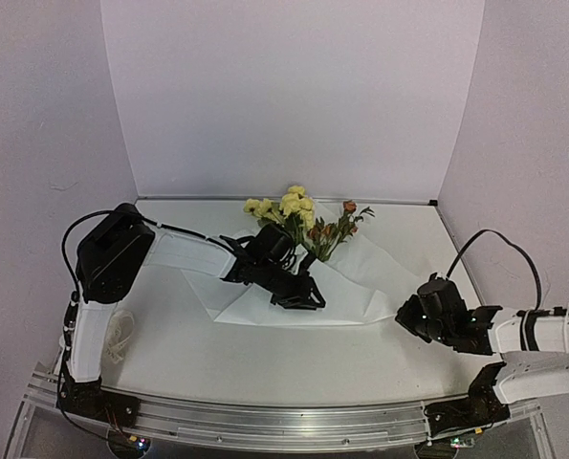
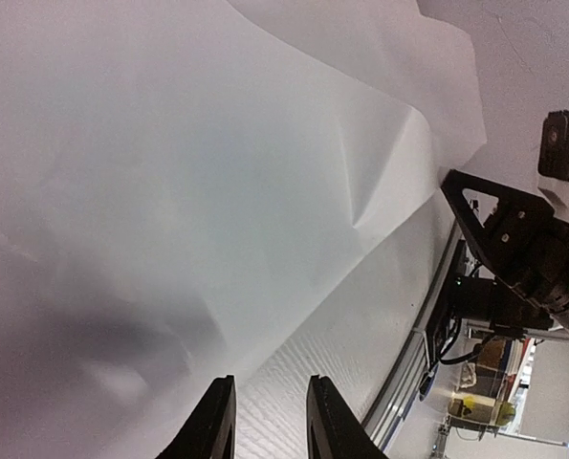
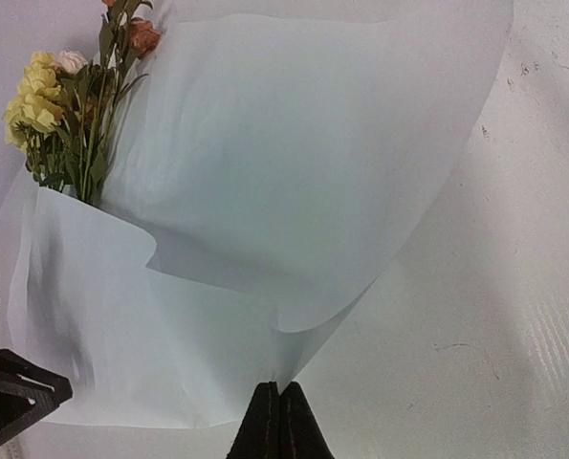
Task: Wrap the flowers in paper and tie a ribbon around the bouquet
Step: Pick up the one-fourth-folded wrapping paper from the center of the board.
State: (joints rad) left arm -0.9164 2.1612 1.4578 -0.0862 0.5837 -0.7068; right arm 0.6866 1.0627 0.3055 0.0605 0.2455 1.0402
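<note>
Flowers [image 1: 294, 208]: yellow heads plus several orange-brown, stems tucked under a curled fold of the paper [image 1: 353, 287], mid-table toward the back. White table [image 1: 217, 354], lilac walls [image 1: 294, 96]. Left gripper [image 2: 270, 419] over the paper's near edge, fingers slightly spread, empty. Right gripper [image 3: 279, 390] fingers pressed together at the paper's edge; pinch unclear.

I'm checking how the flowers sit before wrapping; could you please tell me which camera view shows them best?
The right wrist view: the flowers appear large, stems slipping behind a fold of the paper. The top external view shows the bunch small and far away; the left wrist view shows no flowers.
</note>
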